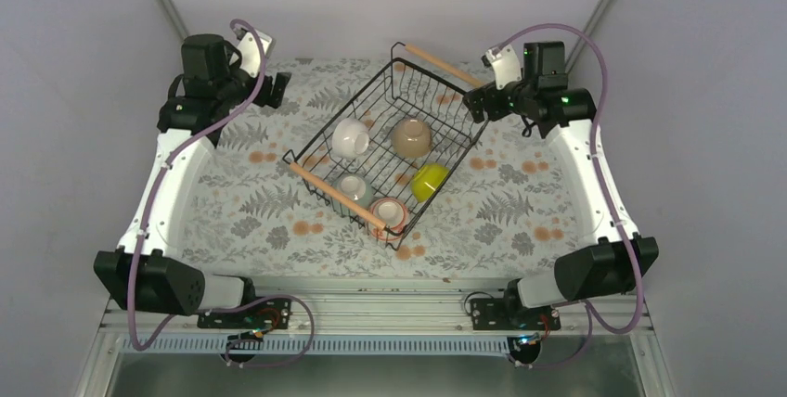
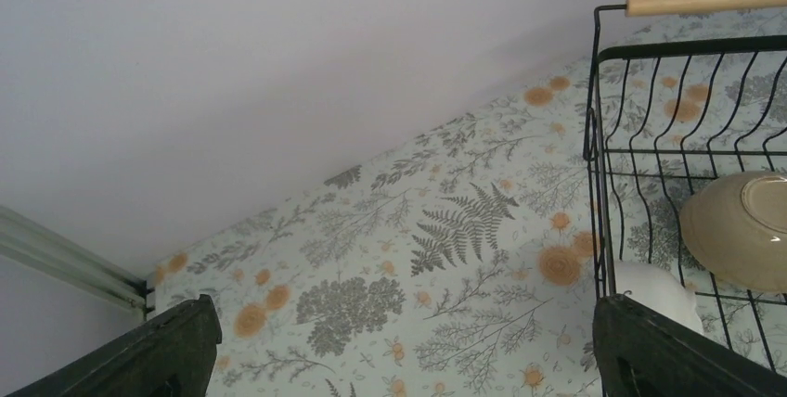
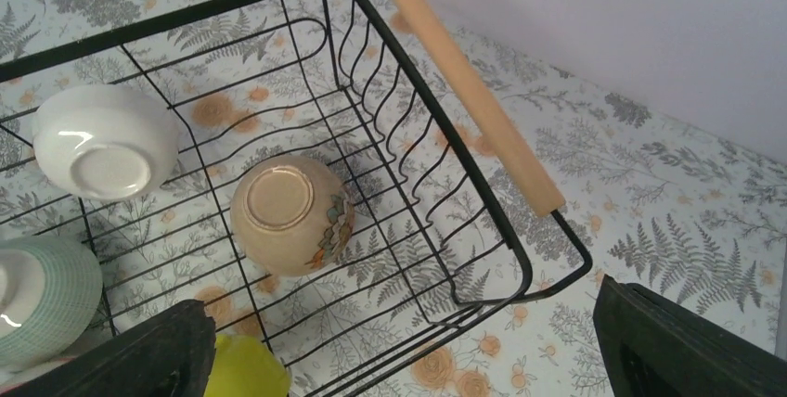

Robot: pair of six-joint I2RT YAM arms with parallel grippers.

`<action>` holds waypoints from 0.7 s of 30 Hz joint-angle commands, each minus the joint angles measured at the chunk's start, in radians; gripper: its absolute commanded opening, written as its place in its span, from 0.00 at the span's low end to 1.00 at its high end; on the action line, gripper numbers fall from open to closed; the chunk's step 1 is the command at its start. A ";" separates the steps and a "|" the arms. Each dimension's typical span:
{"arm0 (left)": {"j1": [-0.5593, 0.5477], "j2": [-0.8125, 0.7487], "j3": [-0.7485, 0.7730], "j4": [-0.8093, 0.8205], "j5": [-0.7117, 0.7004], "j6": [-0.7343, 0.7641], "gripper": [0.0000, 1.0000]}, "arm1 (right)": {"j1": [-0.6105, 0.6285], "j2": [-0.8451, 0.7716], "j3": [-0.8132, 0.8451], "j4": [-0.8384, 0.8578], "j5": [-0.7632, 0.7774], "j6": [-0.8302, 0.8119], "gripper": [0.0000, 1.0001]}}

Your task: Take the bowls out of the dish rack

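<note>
The black wire dish rack (image 1: 339, 109) sits mid-table, turned at an angle, with several bowls lying in it: white (image 1: 350, 137), tan (image 1: 411, 136), yellow-green (image 1: 429, 181), pale mint (image 1: 354, 187) and pinkish (image 1: 390, 214). My left gripper (image 1: 278, 86) is open at the back left, clear of the rack. Its wrist view shows the rack's corner (image 2: 599, 137), the tan bowl (image 2: 738, 230) and the white bowl (image 2: 654, 286). My right gripper (image 1: 475, 102) is open beside the rack's far right corner. Beneath it are the tan bowl (image 3: 288, 214), white bowl (image 3: 102, 142), mint bowl (image 3: 46, 295) and yellow-green bowl (image 3: 246, 369).
A floral cloth (image 1: 251, 211) covers the table. The rack's wooden handles are at its near-left end (image 1: 336, 193) and far end (image 1: 443, 65); the far one (image 3: 459, 77) passes under my right wrist. Grey walls close in on three sides.
</note>
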 commanded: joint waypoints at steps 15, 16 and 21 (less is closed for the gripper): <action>-0.002 -0.089 -0.068 0.046 -0.015 0.058 1.00 | 0.108 0.120 0.104 -0.049 -0.134 0.000 1.00; -0.001 -0.081 -0.059 0.039 -0.004 0.060 1.00 | 0.114 0.161 0.144 -0.064 -0.177 0.008 1.00; -0.003 -0.036 -0.010 -0.009 0.032 0.066 1.00 | 0.149 0.431 0.379 -0.159 -0.244 0.064 1.00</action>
